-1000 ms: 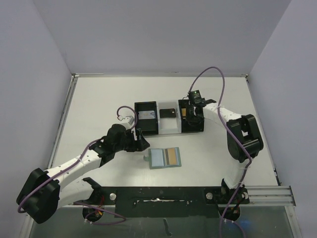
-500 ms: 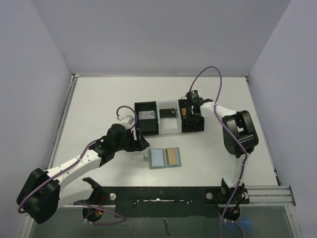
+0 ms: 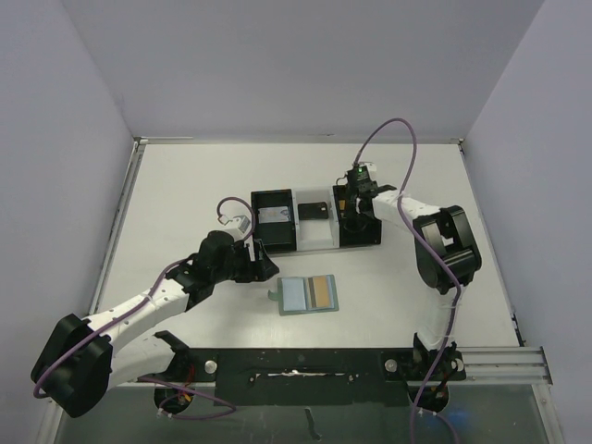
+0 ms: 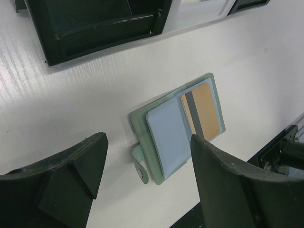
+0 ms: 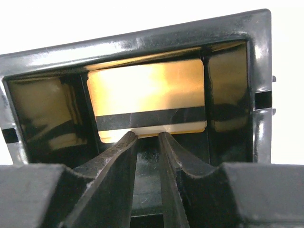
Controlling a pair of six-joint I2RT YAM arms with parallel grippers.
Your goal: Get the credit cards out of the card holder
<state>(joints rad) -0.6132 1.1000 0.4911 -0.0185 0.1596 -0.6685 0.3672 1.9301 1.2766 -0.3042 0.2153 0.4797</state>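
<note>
Card holder (image 3: 308, 294) lies spread open on the table (image 3: 185, 203) nearest the arm bases, with a gold-orange card (image 4: 206, 108) in its right pocket (dark stripe showing). Left gripper (image 3: 266, 261) hangs low just beyond its left corner, jaws wide apart and empty, forearm stretched forward. Farther off, two black boxes (image 3: 257, 222) flank a clear tray (image 3: 314, 236). Right gripper (image 5: 147, 137) points down into the right box (image 5: 259, 71), fingers barely parted and gripping nothing, above a gold card (image 5: 147, 102) on its floor.
</note>
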